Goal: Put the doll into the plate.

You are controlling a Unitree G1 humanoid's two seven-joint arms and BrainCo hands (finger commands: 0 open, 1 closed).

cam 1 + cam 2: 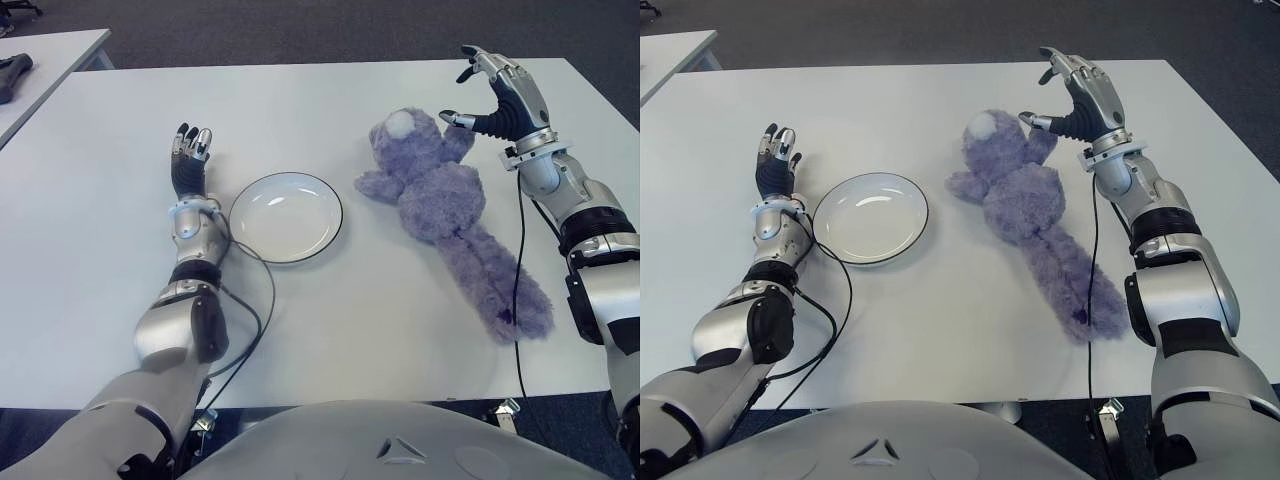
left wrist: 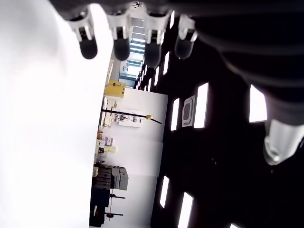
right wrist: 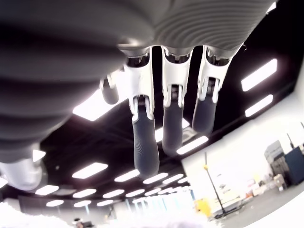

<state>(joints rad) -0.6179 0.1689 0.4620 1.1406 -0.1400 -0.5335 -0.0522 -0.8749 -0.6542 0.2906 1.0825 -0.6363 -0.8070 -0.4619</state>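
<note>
- My two head cameras look forward and down from above the near edge of the white table; both take in the same plate, purple doll and both arms, from slightly offset spots.
- My left wrist camera sits close behind the left hand, looking past its fingers at the room beyond.
- My right wrist camera sits just behind the right hand, facing up toward ceiling lights.

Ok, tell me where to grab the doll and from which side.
Grab the doll around its plump torso, from above on the right. It lies flat, the tail is floppy, and the right robot hand, open, hovers beside its head. The plate lies to its left.
</note>
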